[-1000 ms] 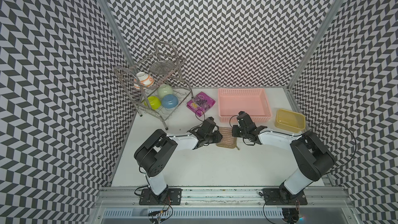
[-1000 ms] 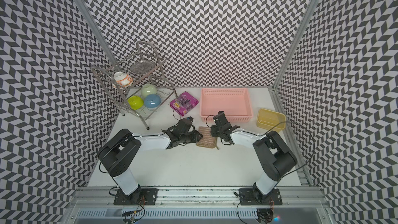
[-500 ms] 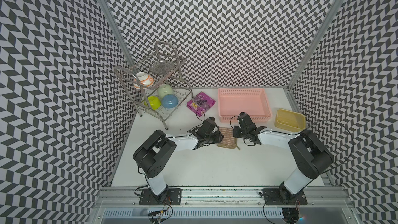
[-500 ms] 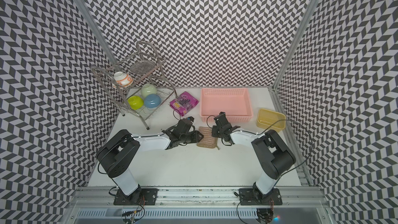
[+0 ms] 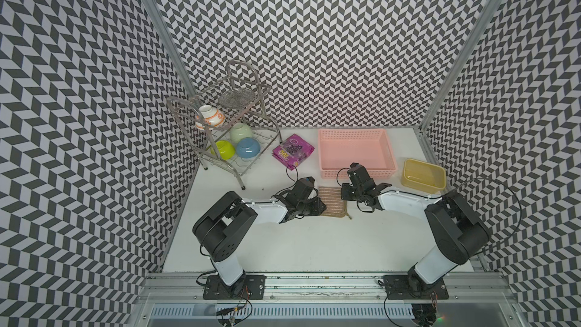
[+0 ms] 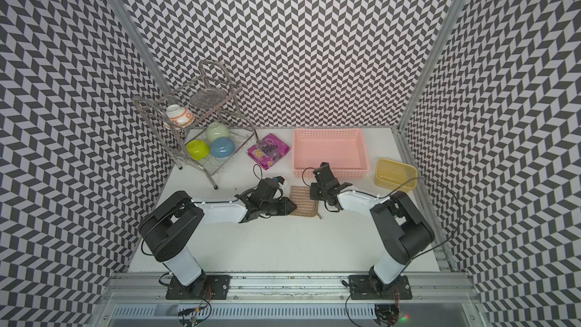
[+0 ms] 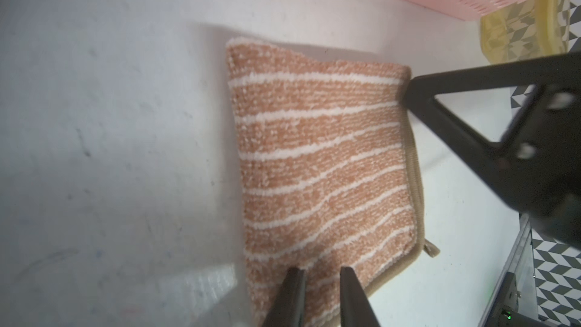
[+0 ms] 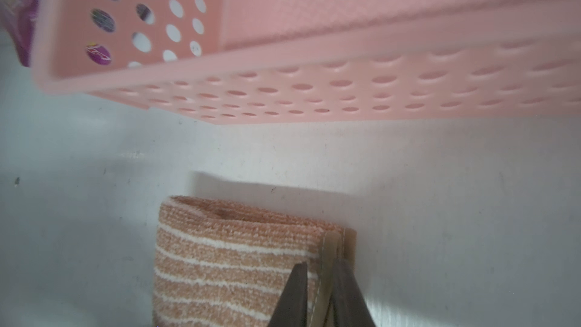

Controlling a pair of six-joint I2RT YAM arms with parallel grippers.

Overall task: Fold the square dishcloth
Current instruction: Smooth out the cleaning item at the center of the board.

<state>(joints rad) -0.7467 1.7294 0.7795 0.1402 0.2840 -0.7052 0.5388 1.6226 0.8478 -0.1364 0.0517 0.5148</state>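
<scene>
Since the square dishcloth (image 5: 332,201) already lies doubled into a narrow striped rectangle near the middle of the white table (image 5: 314,246), the step in hand looks like 1 more fold or a squaring-up of this one. At its 3 o'clock side the brown edging (image 8: 328,246) stands between the 2 fingers of the right gripper (image 8: 319,265), which are pinched onto it. At the 9 o'clock side, the left gripper (image 7: 319,270) has its fingers a narrow gap apart over a corner, with pile showing between them. I cannot tell whether they grasp fabric or only sit above it. To do this well, the right pinch should take every layer of edging, not just the top one. It should lift only slightly and carry that edge low toward 9 o'clock, while the left arm pins the opposite side so the stack does not slide. The small loop (image 7: 431,249) at the 5 o'clock corner should end up tucked, not trapped in the crease. With the pink basket (image 5: 355,173) just beyond at 12 o'clock and the 2 wrists close together, any arc should stay short. The yellow container (image 5: 424,178) at 2 o'clock and the purple packet (image 5: 293,151) at 11 o'clock sit well apart.
</scene>
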